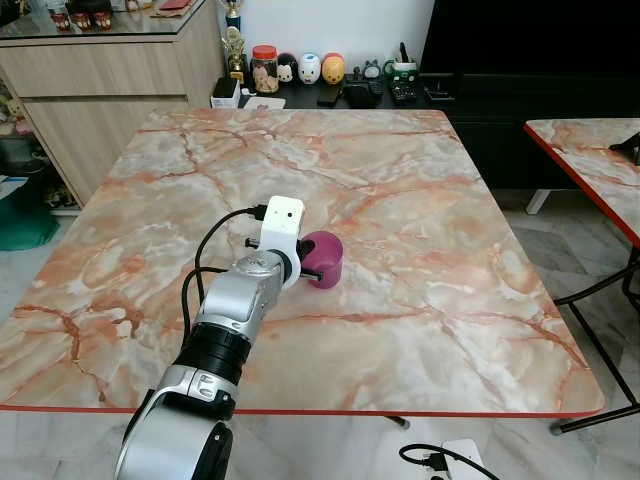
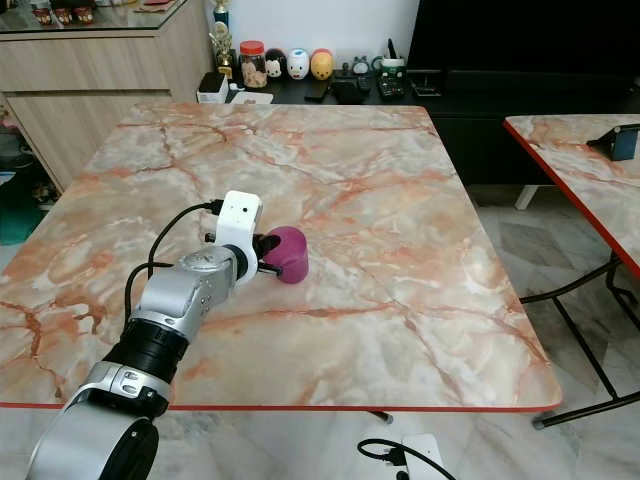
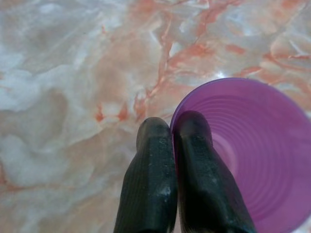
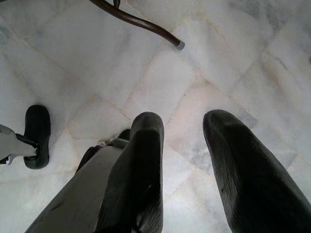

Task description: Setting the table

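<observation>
A purple plastic cup [image 1: 327, 256] stands upright near the middle of the marble table [image 1: 430, 190]. My left gripper [image 1: 312, 268] reaches it from the near left side. The left wrist view shows one finger [image 3: 151, 145] outside the cup [image 3: 262, 150] and the other inside, pinched shut on the rim. The cup's base rests on the table or hovers just above it; I cannot tell which. My right gripper [image 4: 187, 124] hangs open over the tiled floor, holding nothing.
A low dark sideboard [image 1: 330, 97] with jars and figurines runs behind the table. A wooden cabinet [image 1: 100, 90] stands at the back left. A second marble table [image 1: 595, 165] sits at the right. My right wrist camera and its cable [image 1: 445, 460] show over the floor in front.
</observation>
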Available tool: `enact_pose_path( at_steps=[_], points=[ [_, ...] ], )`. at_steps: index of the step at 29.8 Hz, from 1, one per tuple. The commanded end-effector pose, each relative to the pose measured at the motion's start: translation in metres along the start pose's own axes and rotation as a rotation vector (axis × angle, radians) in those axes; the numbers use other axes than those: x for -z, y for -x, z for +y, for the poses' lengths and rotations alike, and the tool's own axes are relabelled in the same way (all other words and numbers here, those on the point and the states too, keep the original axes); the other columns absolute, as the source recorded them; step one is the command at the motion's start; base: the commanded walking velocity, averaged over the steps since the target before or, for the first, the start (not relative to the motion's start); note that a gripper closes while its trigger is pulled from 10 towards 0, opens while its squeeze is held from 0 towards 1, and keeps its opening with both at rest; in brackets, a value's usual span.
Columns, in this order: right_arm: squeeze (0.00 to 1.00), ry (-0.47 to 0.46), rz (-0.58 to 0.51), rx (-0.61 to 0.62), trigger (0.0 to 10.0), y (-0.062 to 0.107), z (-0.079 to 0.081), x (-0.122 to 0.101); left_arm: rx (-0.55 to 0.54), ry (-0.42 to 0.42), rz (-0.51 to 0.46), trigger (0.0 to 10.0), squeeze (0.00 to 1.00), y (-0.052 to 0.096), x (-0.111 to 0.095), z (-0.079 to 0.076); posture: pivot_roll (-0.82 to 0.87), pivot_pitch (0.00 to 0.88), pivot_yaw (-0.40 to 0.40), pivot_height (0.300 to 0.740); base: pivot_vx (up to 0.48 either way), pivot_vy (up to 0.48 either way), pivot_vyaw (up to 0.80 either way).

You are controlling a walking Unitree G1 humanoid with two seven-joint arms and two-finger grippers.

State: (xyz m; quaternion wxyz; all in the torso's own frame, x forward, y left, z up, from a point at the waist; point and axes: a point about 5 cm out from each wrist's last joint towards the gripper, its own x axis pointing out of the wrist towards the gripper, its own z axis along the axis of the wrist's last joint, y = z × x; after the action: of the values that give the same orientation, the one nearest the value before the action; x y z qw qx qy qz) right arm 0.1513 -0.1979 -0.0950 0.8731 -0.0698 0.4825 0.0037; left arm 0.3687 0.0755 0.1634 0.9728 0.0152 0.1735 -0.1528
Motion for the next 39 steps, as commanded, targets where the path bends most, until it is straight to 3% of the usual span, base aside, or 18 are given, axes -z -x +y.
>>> enact_pose_path(
  at_steps=[1, 11, 20, 23, 24, 25, 31, 33, 36, 39],
  points=[
    [0.00, 0.004, 0.004, 0.001, 10.0, 0.000, -0.001, 0.000, -0.024, -0.011, 0.004, 0.0, 0.00, 0.001, 0.004, 0.003, 0.12, 0.000, -0.031, 0.715, 0.000, 0.000, 0.00],
    [0.00, 0.006, 0.004, 0.000, 10.0, 0.000, -0.001, 0.000, -0.033, -0.002, 0.001, 0.0, 0.00, 0.006, 0.011, 0.008, 0.12, 0.000, -0.034, 0.715, 0.000, 0.000, 0.00],
    [0.00, 0.006, 0.003, 0.003, 10.0, 0.000, -0.002, 0.000, 0.023, -0.010, -0.134, 0.0, 0.00, 0.015, 0.008, 0.005, 0.12, 0.000, -0.033, 0.715, 0.000, 0.000, 0.00],
    [0.00, 0.005, 0.002, 0.004, 10.0, 0.000, -0.002, 0.000, -0.011, 0.029, -0.240, 0.1, 0.00, 0.026, 0.008, 0.015, 0.12, 0.000, -0.034, 0.715, 0.000, 0.000, 0.00],
    [0.00, 0.005, 0.002, 0.005, 10.0, 0.000, -0.003, 0.000, -0.017, 0.047, -0.259, 3.9, 0.00, 0.029, 0.008, 0.018, 0.12, 0.000, -0.038, 0.715, 0.000, 0.000, 0.00],
    [0.00, 0.004, 0.002, 0.006, 10.0, 0.000, -0.003, 0.000, -0.017, 0.060, -0.272, 10.0, 0.00, 0.031, 0.008, 0.019, 0.12, 0.000, -0.038, 0.715, 0.000, 0.000, 0.00],
    [0.00, 0.011, 0.001, 0.006, 10.0, 0.000, -0.004, 0.000, -0.137, 0.124, -0.379, 10.0, 0.00, 0.052, 0.015, 0.044, 0.12, 0.000, -0.043, 0.715, 0.000, 0.000, 0.00],
    [0.00, 0.011, 0.001, 0.006, 10.0, 0.000, -0.005, 0.000, -0.139, 0.125, -0.380, 10.0, 0.00, 0.052, 0.015, 0.044, 0.12, 0.000, -0.043, 0.715, 0.000, 0.000, 0.00],
    [0.00, 0.003, -0.006, 0.012, 10.0, 0.000, -0.005, 0.000, -0.193, 0.030, -0.439, 10.0, 0.00, 0.065, 0.020, 0.054, 0.12, 0.000, -0.045, 0.715, 0.000, 0.000, 0.00],
    [0.00, -0.001, -0.008, 0.014, 10.0, 0.001, -0.005, 0.000, -0.232, 0.017, -0.476, 10.0, 0.00, 0.072, 0.023, 0.058, 0.12, 0.000, -0.043, 0.715, 0.000, 0.000, 0.00]
  ],
)
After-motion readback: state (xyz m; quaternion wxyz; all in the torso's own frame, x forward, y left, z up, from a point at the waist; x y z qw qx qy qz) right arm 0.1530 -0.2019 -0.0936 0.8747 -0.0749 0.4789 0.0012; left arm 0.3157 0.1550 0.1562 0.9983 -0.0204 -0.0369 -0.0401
